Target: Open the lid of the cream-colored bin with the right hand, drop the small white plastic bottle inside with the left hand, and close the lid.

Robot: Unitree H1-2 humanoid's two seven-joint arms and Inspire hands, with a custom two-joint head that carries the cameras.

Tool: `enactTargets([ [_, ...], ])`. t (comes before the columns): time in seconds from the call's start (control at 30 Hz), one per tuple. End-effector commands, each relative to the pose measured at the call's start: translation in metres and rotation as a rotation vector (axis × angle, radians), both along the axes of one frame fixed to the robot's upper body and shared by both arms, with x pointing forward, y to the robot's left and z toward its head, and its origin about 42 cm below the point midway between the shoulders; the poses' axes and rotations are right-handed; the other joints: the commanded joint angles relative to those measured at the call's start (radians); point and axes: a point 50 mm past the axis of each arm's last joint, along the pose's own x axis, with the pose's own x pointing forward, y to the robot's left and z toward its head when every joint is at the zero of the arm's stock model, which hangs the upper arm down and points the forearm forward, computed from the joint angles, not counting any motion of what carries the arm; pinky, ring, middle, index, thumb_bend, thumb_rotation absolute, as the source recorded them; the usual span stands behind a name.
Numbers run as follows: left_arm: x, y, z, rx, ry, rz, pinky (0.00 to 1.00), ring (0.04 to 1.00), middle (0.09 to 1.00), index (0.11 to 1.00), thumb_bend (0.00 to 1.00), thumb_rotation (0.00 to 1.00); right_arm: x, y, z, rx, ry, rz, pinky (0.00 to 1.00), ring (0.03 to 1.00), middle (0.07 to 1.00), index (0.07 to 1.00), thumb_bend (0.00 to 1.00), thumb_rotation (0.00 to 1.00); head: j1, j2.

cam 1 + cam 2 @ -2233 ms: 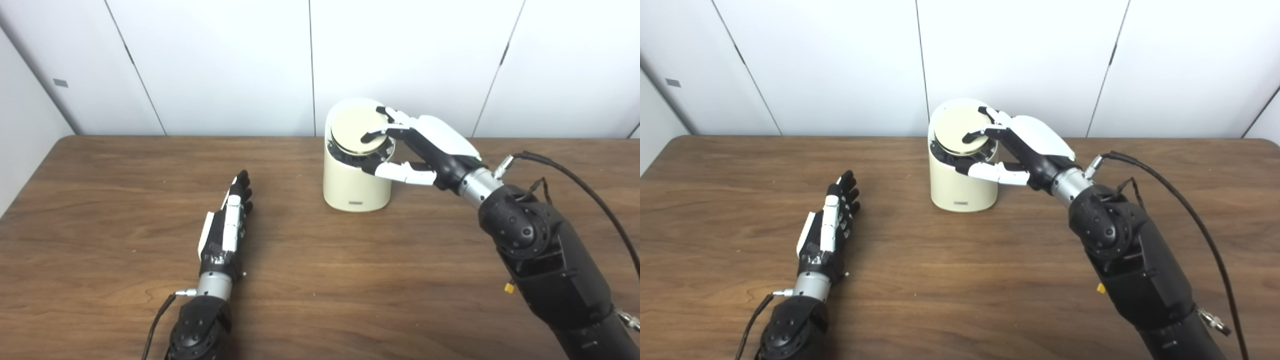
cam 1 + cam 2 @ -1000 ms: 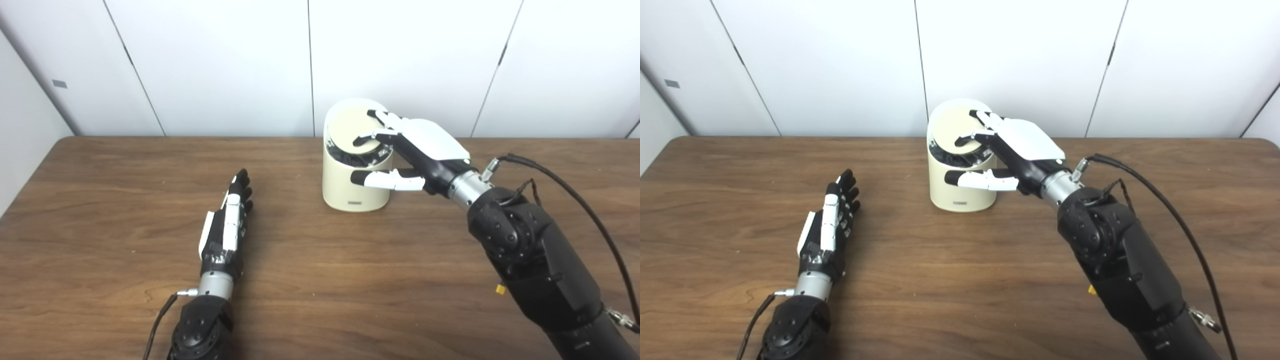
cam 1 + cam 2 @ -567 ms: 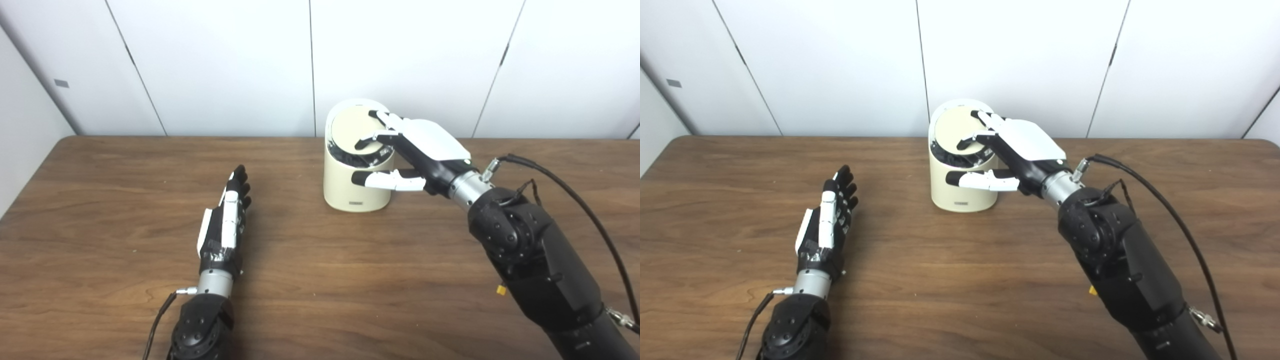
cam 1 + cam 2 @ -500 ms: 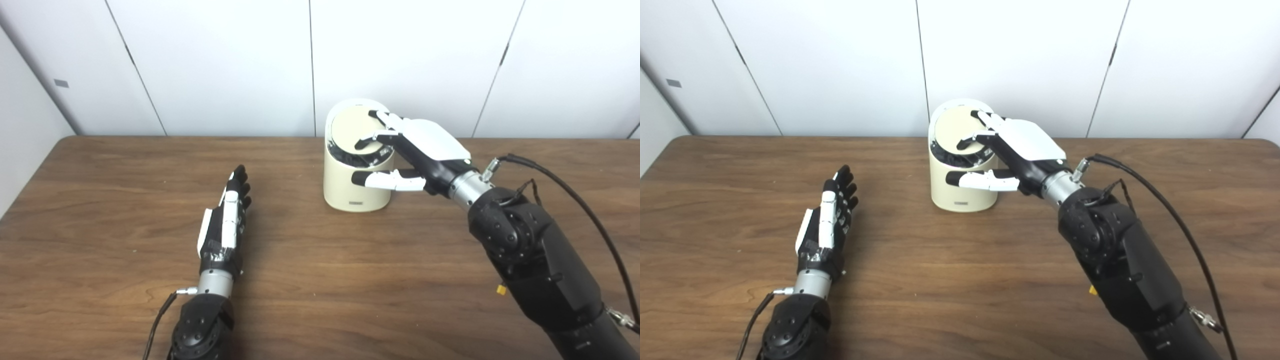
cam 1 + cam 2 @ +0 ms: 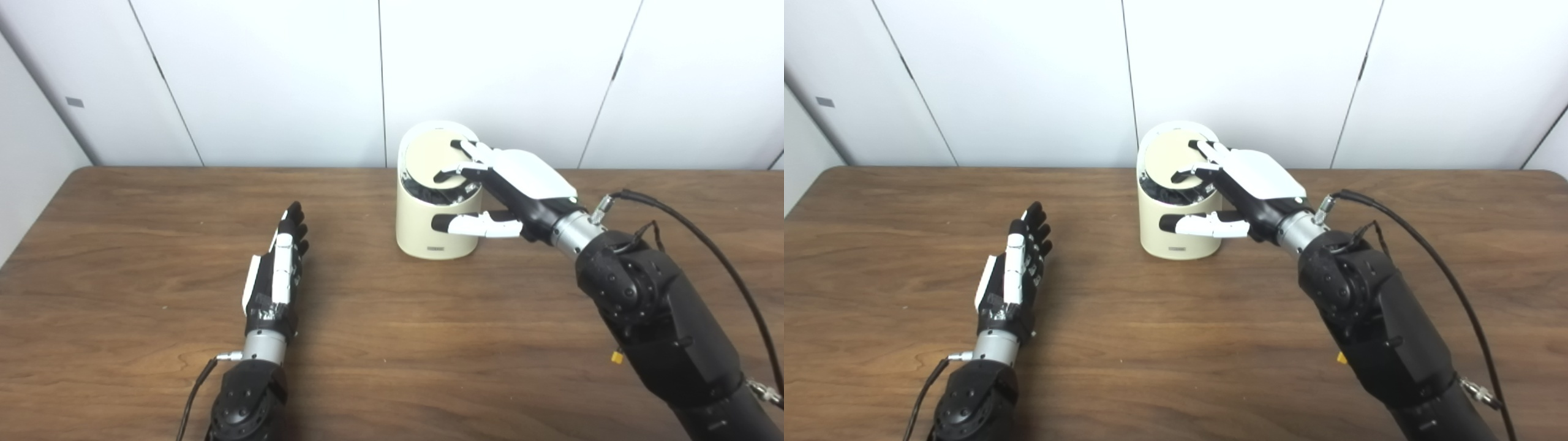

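We judge the step in hand to be closing the round lid (image 5: 430, 158) of the cream-colored bin (image 5: 429, 229), which stands at the far middle of the wooden table (image 5: 392, 343). The lid sits tilted in the bin's mouth, a dark gap showing along its near edge, so it is not yet flat. To finish well, we would press straight down near the lid's near edge, gently and evenly, so the bin neither slides nor tips, and let the thumb steady the wall.

Our right hand (image 5: 508, 184) reaches in from the right, palm down over the bin's right side. Its fingers (image 5: 456, 174) are spread, the tips resting near the lid's middle, while the thumb lies apart below, alongside the bin's front wall; it grips nothing.

Our left hand (image 5: 278, 275) lies on its edge on the table, well apart from the bin, fingers straight and close together, pointing away from us, holding nothing.

The small white plastic bottle is nowhere in view; whether it is inside the bin we cannot tell
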Motion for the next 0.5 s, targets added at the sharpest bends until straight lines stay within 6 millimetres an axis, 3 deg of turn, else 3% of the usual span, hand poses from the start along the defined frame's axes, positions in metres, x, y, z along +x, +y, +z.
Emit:
enactTargets([
  [0.0,0.008,-0.004,0.021,-0.005,-0.092,-0.015,1.0,1.0,1.0,1.0,0.56,1.0,0.001,-0.002,0.019,0.02,-0.049,-0.005,1.0,1.0,1.0,0.832,0.69,1.0,0.001,0.001],
  [0.2,0.009,-0.003,0.019,0.001,-0.09,-0.019,1.0,1.0,1.0,1.0,0.56,1.0,-0.004,-0.005,0.035,0.072,-0.102,-0.008,1.0,1.0,1.0,0.895,0.68,1.0,-0.003,-0.001],
  [0.47,0.01,-0.003,0.018,-0.001,-0.087,-0.02,1.0,1.0,1.0,1.0,0.56,1.0,-0.011,-0.013,0.045,0.082,-0.135,-0.02,1.0,1.0,1.0,0.891,0.66,1.0,-0.006,-0.002],
])
